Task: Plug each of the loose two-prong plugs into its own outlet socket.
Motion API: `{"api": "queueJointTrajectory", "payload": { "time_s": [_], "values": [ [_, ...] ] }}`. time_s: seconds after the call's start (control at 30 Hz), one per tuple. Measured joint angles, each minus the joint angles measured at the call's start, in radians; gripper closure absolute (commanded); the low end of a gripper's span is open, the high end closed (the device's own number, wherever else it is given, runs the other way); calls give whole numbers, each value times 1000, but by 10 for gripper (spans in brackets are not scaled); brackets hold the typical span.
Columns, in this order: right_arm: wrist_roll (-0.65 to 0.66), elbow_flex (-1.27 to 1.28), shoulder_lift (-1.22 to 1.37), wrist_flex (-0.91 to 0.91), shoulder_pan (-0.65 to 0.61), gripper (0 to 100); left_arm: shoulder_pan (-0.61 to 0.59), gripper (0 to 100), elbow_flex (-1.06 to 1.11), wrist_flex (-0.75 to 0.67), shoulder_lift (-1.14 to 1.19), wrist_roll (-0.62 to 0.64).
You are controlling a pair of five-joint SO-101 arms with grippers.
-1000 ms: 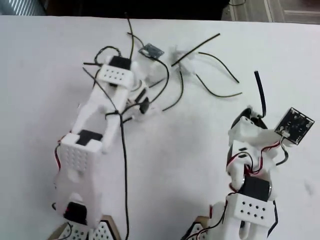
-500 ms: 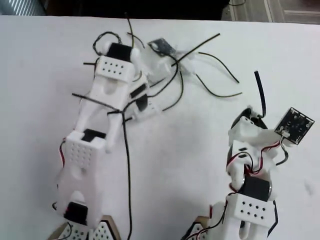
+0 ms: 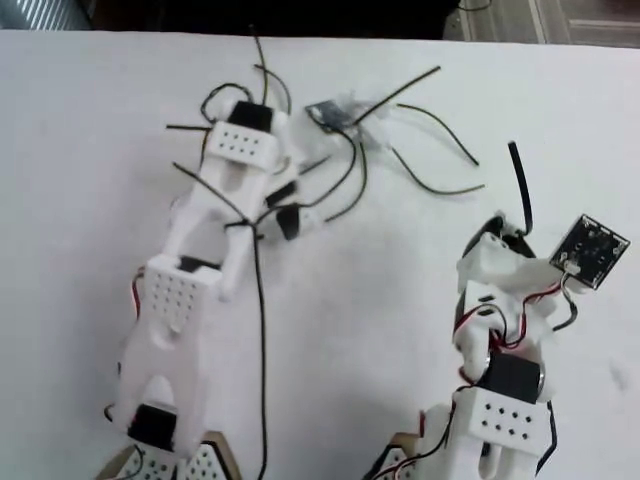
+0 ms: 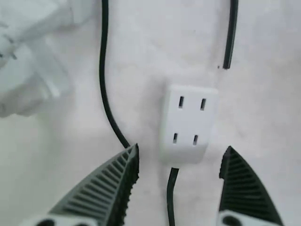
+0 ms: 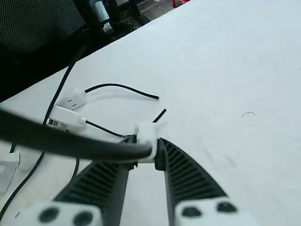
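Left gripper (image 4: 181,151) is hovering, fingers spread wide either side of the white outlet socket (image 4: 188,125), which is lying flat on the table (image 3: 80,120) near mid far edge. Right gripper (image 5: 146,141) is pinching a white plug (image 5: 145,132) on its black cord, toward the near right corner.

Has the left arm (image 3: 200,230) stretched long from its base at the near edge of the tabletop (image 3: 400,300), angled toward the far middle, with the wrist bent downward. Holds the left claw (image 4: 181,151) wide apart, ribbed fingers (image 4: 117,183) pointing down close over the tabletop and gripping nothing. Has the right arm (image 3: 500,330) folded up tight above its own base at the near right. Pinches the right claw (image 5: 146,141) almost together on a white plug (image 5: 145,133), with a black cord (image 5: 70,143) across the tips
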Motion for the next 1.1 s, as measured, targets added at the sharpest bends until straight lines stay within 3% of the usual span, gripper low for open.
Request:
{"api": "queueJointTrajectory", "payload": {
  "time_s": [0.4, 0.77, 1.1],
  "values": [
    [0, 0, 0, 0, -49, 978, 21, 857, -11, -60, 123, 0],
    [0, 0, 0, 0, -51, 980, 29, 978, -115, 95, 120, 0],
    [0, 0, 0, 0, -51, 980, 77, 978, 233, 95, -160, -5]
  ]
}}
